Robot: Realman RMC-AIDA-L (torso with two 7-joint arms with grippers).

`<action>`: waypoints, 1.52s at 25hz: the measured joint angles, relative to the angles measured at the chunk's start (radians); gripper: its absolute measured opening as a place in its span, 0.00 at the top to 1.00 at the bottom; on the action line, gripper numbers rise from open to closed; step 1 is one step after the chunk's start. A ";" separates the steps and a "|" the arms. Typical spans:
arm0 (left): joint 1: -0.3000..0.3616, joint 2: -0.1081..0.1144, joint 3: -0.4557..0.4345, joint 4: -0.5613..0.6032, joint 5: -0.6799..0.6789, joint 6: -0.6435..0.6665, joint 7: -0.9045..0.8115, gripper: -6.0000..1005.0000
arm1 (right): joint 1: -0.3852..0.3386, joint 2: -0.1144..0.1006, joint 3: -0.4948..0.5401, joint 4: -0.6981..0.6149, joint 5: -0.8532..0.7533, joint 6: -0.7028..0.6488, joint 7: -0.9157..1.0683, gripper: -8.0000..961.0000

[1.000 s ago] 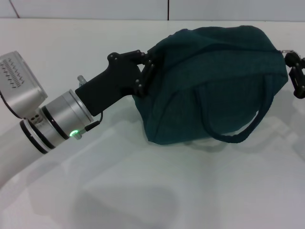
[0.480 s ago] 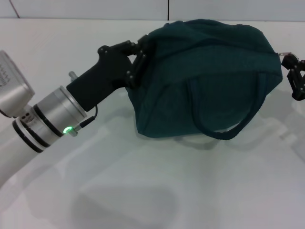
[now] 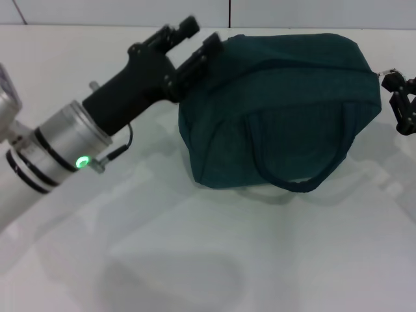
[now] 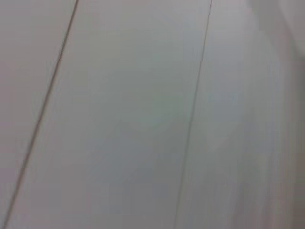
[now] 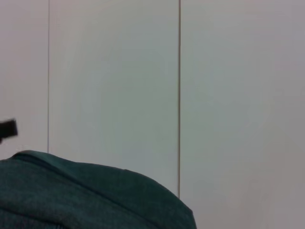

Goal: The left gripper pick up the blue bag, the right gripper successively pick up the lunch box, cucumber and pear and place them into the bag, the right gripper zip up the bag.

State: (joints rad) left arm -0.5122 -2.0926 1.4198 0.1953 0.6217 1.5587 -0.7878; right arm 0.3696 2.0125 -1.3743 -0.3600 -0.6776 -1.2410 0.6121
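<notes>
The left gripper, a black two-fingered claw, has its jaws apart beside the upper left corner of the dark teal fabric bag; the lower finger lies against the cloth at that corner, the upper finger stands clear above it, and no fabric shows between them. At the bag's far right end the black right gripper sits just beside the small metal zipper pull that sticks out there; most of this gripper is cut off by the frame edge, but its jaws are closed.

The soft, rounded bag looks full and closed, with a seam line running along its top. A looped carry handle of the same cloth hangs down its front face. It rests on the white table, toward the far side and right of centre, with a soft shadow under it.

The left arm reaches in diagonally from the lower left, rising toward the bag: black wrist housing, then a silver cylindrical cuff with a lit green light. The right wrist view shows the bag's curved top below a pale panelled wall; the left wrist view shows only pale panels
</notes>
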 joint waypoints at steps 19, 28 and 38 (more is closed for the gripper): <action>-0.309 0.102 -0.007 0.452 0.671 -0.377 -0.892 0.25 | 0.001 -0.002 -0.005 0.000 -0.006 -0.025 -0.009 0.98; -0.324 0.057 -0.009 0.506 0.879 -0.517 -1.049 0.25 | -0.001 -0.002 -0.011 0.006 -0.007 -0.025 -0.009 0.98; -0.315 0.053 -0.009 0.499 0.905 -0.537 -1.051 0.52 | 0.001 -0.002 -0.012 0.005 -0.007 -0.025 -0.009 0.98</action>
State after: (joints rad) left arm -0.8268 -2.0392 1.4112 0.6945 1.5264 1.0213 -1.8391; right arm 0.3705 2.0110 -1.3867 -0.3547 -0.6842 -1.2655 0.6028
